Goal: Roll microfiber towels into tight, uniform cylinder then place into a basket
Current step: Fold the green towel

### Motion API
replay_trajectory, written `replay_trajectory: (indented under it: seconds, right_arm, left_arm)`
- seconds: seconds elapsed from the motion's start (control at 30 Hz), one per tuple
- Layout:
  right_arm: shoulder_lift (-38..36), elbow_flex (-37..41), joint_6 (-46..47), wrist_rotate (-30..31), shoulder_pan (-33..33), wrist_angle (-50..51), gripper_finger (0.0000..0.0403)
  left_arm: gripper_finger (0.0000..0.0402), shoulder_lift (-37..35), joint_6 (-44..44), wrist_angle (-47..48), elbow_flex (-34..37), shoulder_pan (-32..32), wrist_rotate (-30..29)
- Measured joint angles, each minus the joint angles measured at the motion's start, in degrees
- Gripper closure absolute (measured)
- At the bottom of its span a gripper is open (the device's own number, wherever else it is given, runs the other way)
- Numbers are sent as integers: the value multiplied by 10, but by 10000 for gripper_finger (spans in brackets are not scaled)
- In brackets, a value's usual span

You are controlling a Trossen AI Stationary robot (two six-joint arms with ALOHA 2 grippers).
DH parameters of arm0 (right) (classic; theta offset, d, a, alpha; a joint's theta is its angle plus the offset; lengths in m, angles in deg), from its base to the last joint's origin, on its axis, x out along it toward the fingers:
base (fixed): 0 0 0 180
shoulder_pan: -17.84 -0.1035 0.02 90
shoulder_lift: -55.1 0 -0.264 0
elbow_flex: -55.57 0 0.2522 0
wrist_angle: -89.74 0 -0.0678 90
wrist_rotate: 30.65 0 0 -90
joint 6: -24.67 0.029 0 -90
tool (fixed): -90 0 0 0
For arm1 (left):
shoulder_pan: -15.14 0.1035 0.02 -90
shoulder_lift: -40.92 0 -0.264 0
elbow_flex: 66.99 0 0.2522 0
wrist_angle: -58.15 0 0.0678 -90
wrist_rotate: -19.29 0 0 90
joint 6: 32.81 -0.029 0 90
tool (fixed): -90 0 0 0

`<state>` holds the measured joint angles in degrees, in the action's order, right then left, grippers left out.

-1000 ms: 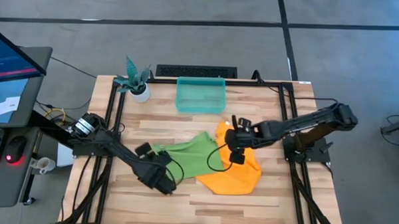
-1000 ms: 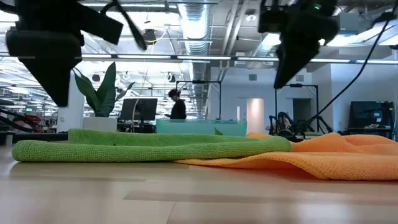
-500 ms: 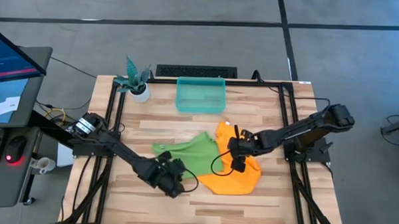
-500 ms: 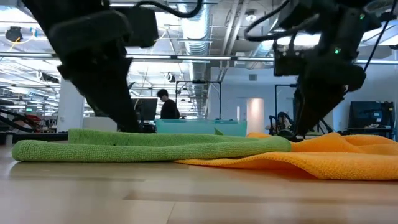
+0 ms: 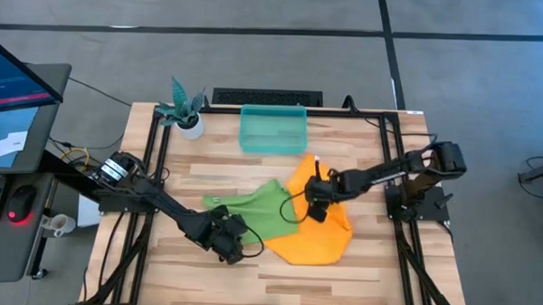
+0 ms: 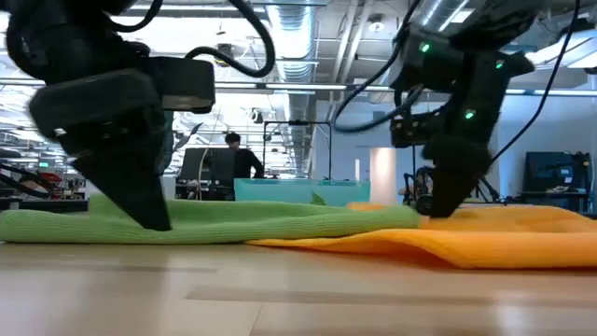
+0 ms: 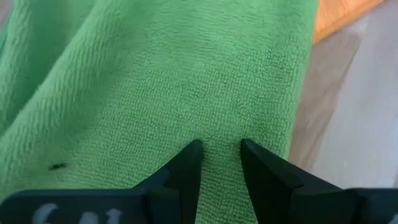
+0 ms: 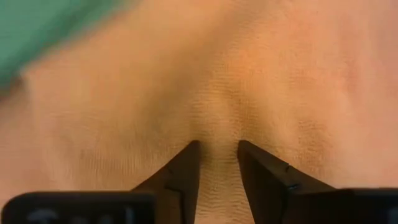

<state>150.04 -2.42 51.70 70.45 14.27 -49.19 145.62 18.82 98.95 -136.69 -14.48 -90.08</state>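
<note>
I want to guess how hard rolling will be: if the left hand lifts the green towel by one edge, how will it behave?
Probably floppy: the green towel lies creased and slumped on the table. Its looped pile looks grippy between the left hand fingers, so slipping seems unlikely. It overlaps the orange towel, which may drag along.

Green towel (image 5: 262, 209) lay flat and rumpled, unrolled, its near edge under the left gripper (image 5: 233, 245), whose tips pressed into the pile with a narrow gap. Orange towel (image 5: 321, 234) lay spread beside it, overlapping at the seam, creased under the right gripper (image 5: 313, 208), also nearly closed. Teal basket (image 5: 273, 129) sat upright, well beyond both grippers, apart from the towels.
</note>
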Motion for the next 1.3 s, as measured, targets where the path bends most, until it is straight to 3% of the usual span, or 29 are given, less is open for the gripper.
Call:
replay_trajectory:
  seconds: [0.17, 0.33, 0.53, 0.67, 0.87, 1.1, 1.3]
  right_arm:
    - [-1, 2, 17, 56, 70, 35, 281]
    - [2, 4, 16, 117, 141, 67, 283]
    - [-46, 7, -14, 127, 190, 106, 283]
    - [-100, 7, 0, 111, 171, 114, 283]
    - [-147, 6, 37, 71, 45, 80, 283]
    - [-87, 5, 45, 67, -71, -10, 283]
    - [-32, 5, 45, 67, -86, -18, 283]
  left_arm:
    - [293, 1, -46, 137, -28, 0, 1]
    - [293, 8, -36, 304, -71, 0, -7]
    - [293, 6, -32, 371, -132, -14, -14]
    - [293, 5, -26, 366, -155, -30, -29]
    - [293, 4, -5, 288, -140, -46, -75]
    - [293, 5, -58, 89, -73, -38, -109]
    - [293, 4, -77, -4, -23, -14, -111]
